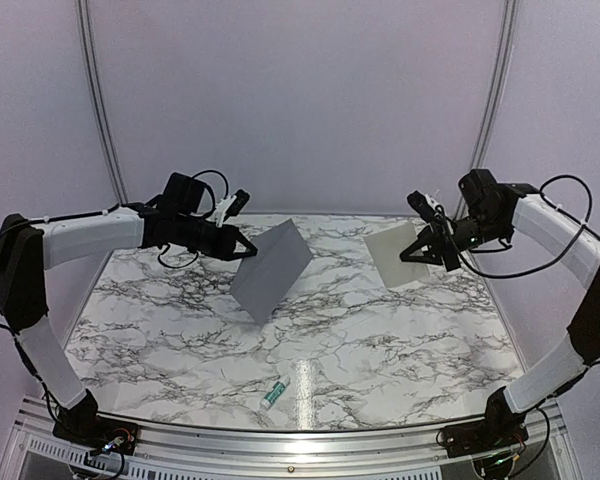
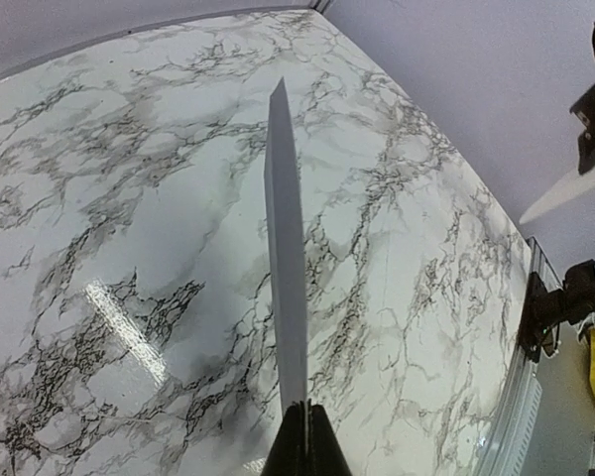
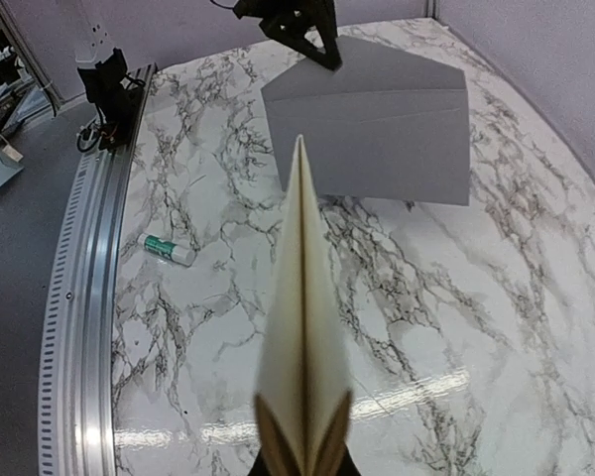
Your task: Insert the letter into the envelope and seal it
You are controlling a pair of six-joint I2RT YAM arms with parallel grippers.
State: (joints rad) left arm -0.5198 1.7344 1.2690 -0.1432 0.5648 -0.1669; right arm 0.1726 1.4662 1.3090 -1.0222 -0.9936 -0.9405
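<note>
My left gripper [image 1: 242,247] is shut on the flap of the grey envelope [image 1: 271,269] and holds it tilted above the table's middle back. In the left wrist view the envelope [image 2: 288,268] shows edge-on, running up from the closed gripper [image 2: 304,436]. My right gripper [image 1: 427,250] is shut on the off-white folded letter [image 1: 397,255] and holds it in the air at the back right. In the right wrist view the letter [image 3: 302,337] shows edge-on, pointing at the envelope [image 3: 377,134] and the left gripper [image 3: 322,55]. The two sheets are apart.
A small green-and-white tube [image 1: 275,394] lies on the marble table [image 1: 180,340] near the front middle; it also shows in the right wrist view [image 3: 167,250]. A metal rail [image 1: 300,435] runs along the near edge. Pale walls enclose the back and sides.
</note>
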